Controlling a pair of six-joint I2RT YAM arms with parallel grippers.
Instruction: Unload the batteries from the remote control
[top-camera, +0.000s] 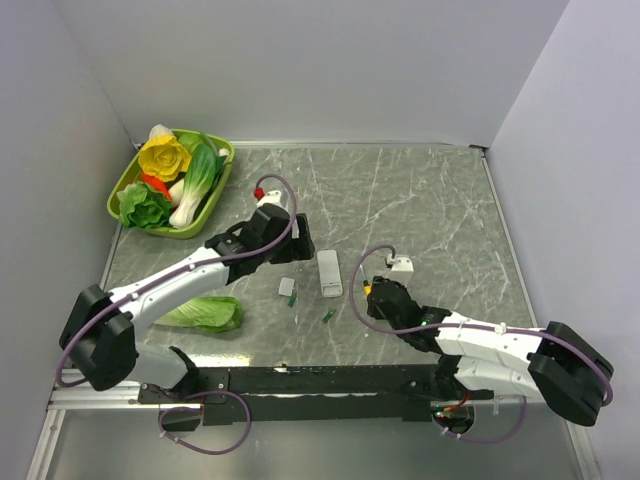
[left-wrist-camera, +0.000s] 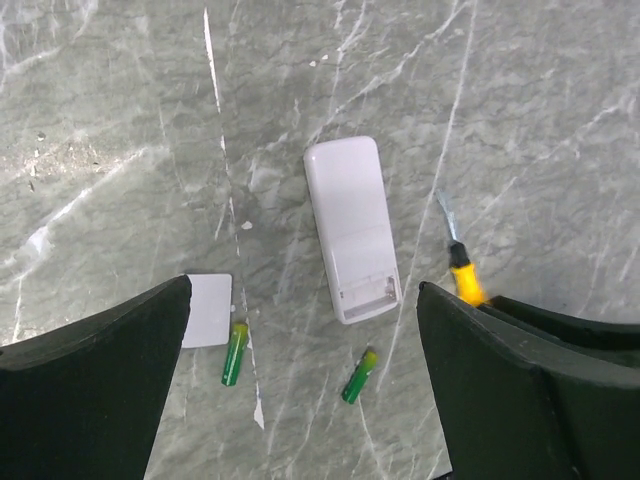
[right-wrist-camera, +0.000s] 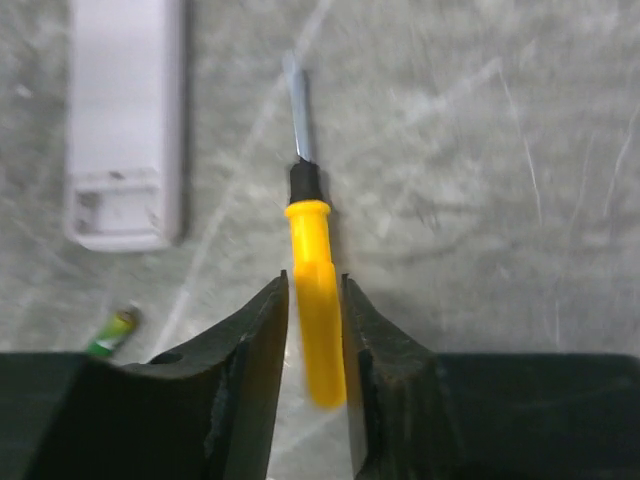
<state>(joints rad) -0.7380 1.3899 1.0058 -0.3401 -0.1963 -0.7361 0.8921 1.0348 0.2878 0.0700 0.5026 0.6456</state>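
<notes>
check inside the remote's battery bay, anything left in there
The open bay at one end of the remote control looks empty. Both batteries lie on the table beside it. The bay's inner corners are shadowed, and the remote's underside is hidden.

Grey marble tabletop (top-camera: 430, 200): white remote control (left-wrist-camera: 352, 228) lying flat, two green batteries (left-wrist-camera: 233, 354) and a small white cover (left-wrist-camera: 208, 310) near its open end, plus a leafy vegetable (top-camera: 205, 313) and a veggie basket (top-camera: 190, 233).

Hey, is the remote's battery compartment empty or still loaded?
Empty. The remote has its open compartment showing only white plastic, and both green batteries lie on the table near that end.
</notes>
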